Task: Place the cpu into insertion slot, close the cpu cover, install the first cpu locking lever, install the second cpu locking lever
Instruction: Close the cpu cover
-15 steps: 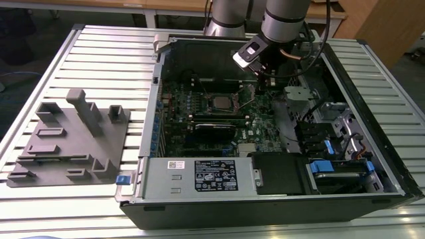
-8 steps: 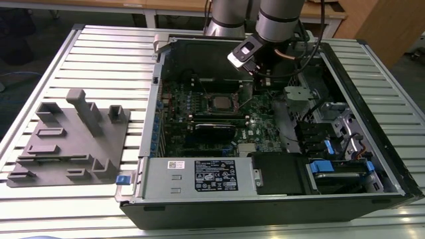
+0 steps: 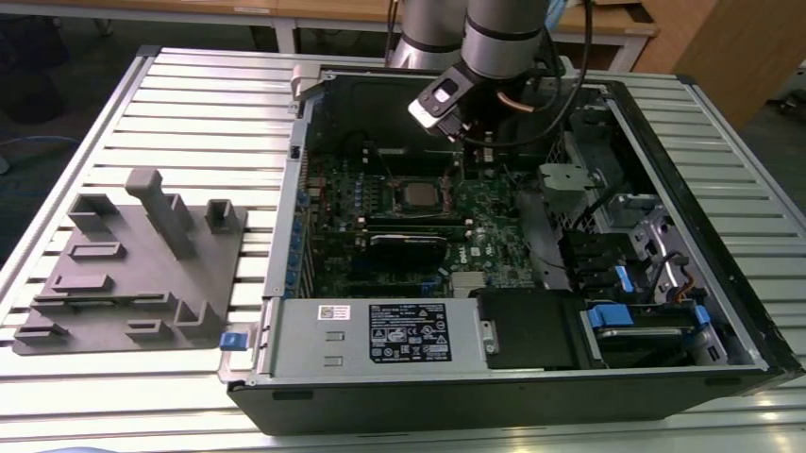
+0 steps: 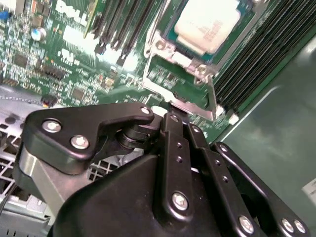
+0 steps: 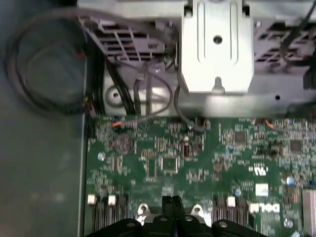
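Observation:
The cpu (image 3: 420,195) lies flat with its silver-grey top up in the insertion slot (image 3: 393,200) on the green motherboard (image 3: 492,226). In the second wrist view the cpu (image 4: 207,23) sits beside the silvery cpu cover (image 4: 185,59), which stands open. The slot's metal rim (image 4: 180,98) runs just ahead of my fingertips. My gripper (image 3: 475,168) hangs over the board to the exterior view's right of the slot. Its black fingers (image 4: 174,133) are pressed together and shut, with nothing visible between them. The shut tips (image 5: 173,201) also show in the first wrist view.
The open computer case (image 3: 705,170) lies on a slatted metal table (image 3: 189,113). A grey fixture (image 3: 126,264) stands at the exterior view's left. Black memory slots (image 4: 256,64) flank the socket. A power supply (image 3: 377,335), blue-tabbed drive bays (image 3: 629,316), a metal bracket (image 5: 217,44) and loose cables (image 5: 148,94) crowd the case.

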Controlling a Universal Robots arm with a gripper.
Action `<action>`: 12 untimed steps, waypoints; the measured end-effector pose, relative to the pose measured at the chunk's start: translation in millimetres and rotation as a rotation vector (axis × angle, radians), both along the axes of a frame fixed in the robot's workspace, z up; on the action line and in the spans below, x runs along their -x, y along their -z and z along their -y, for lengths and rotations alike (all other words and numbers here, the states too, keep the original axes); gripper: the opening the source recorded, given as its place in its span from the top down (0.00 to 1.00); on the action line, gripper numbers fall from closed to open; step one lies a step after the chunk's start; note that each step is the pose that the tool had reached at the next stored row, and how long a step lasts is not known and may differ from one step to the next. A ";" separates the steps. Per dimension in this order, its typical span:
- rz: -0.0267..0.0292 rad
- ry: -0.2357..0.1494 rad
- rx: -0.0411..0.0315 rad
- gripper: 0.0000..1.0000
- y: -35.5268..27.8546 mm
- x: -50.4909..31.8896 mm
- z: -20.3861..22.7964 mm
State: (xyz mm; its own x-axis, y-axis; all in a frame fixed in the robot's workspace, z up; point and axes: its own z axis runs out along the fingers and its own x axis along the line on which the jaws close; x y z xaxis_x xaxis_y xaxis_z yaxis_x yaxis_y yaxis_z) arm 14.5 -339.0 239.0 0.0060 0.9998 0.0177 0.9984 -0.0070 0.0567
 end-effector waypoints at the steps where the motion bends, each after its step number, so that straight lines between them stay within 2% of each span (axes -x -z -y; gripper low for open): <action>1: 0.0020 0.000 -0.0001 0.89 0.0 3.0 0.0; 6: 0.0102 0.000 0.0000 0.89 0.0 15.9 0.0; 12: 0.0124 0.000 0.0000 0.89 0.0 23.9 0.0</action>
State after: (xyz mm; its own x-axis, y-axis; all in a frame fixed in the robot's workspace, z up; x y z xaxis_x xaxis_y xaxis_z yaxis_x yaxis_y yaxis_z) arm -9.4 -339.0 238.9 0.0058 0.9998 0.0178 0.9976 -0.0070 0.0691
